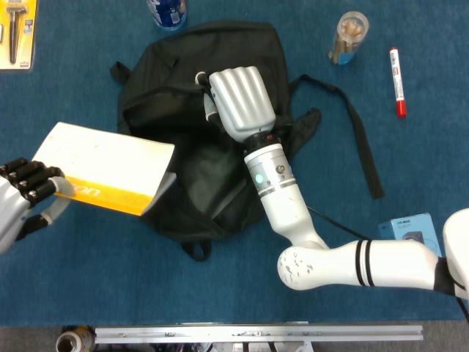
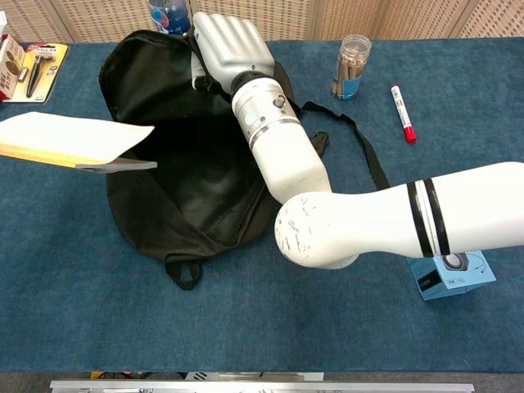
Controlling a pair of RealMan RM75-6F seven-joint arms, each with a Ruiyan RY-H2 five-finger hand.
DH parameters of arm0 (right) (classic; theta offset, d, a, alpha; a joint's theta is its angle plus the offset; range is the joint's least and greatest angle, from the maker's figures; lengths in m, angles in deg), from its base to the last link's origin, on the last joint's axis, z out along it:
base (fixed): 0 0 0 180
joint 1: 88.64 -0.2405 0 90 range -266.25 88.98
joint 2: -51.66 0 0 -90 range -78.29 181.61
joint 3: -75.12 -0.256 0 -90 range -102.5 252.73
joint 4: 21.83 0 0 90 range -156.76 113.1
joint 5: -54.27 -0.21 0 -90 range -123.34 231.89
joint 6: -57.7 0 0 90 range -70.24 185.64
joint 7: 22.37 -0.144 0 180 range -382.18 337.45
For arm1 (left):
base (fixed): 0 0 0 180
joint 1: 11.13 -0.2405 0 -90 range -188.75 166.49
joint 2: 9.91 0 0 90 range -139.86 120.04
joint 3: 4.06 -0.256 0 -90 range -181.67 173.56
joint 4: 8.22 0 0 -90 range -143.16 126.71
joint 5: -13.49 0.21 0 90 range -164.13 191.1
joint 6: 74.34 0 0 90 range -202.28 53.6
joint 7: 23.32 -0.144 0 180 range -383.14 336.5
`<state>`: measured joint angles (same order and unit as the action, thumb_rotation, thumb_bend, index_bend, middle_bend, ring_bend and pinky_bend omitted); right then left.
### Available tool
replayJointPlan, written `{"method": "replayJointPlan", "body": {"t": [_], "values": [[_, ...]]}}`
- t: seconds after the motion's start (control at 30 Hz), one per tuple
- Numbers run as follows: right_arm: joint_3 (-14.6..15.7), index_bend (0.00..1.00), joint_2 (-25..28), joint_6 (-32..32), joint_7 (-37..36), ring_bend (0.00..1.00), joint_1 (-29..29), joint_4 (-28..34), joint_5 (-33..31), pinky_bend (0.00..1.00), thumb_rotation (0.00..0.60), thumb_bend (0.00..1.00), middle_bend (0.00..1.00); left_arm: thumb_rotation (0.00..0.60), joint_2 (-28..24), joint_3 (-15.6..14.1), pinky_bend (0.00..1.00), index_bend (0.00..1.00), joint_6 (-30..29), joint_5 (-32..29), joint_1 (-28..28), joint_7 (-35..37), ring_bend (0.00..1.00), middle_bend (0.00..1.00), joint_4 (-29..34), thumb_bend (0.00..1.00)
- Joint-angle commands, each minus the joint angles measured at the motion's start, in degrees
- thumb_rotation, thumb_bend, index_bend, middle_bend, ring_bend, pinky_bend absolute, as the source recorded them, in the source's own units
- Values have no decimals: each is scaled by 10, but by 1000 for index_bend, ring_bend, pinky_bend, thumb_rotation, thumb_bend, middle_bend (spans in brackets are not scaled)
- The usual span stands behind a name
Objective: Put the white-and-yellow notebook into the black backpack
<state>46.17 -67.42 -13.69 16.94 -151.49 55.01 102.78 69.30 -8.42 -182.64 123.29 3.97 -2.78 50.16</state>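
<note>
The white right hand point(image 1: 240, 101) sits at upper centre of the head view, knuckles up, fingers curled closed on a fold of black fabric; its white forearm runs down to a black-banded elbow at lower right; the left hand point(image 1: 26, 192), at the left edge, has dark fingers gripping a flat white-and-yellow edge.
</note>
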Motion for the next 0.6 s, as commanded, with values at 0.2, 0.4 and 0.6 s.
{"method": "replayJointPlan", "body": {"t": [0.2, 0.4, 0.6], "values": [[-21, 742, -9, 1, -9, 647, -8, -16, -6, 830, 600, 864, 657, 600, -11, -18, 682, 573, 18, 13, 2, -19, 574, 621, 14, 353], [-32, 741, -23, 3, -25, 647, -19, -27, 0, 830, 600, 863, 654, 600, -1, -18, 682, 573, 22, 30, 19, -13, 573, 621, 24, 352], [-47, 741, -40, 4, -45, 647, -32, -47, 5, 830, 600, 863, 654, 600, 8, -15, 681, 573, 37, 46, 44, -16, 573, 621, 53, 352]]}}
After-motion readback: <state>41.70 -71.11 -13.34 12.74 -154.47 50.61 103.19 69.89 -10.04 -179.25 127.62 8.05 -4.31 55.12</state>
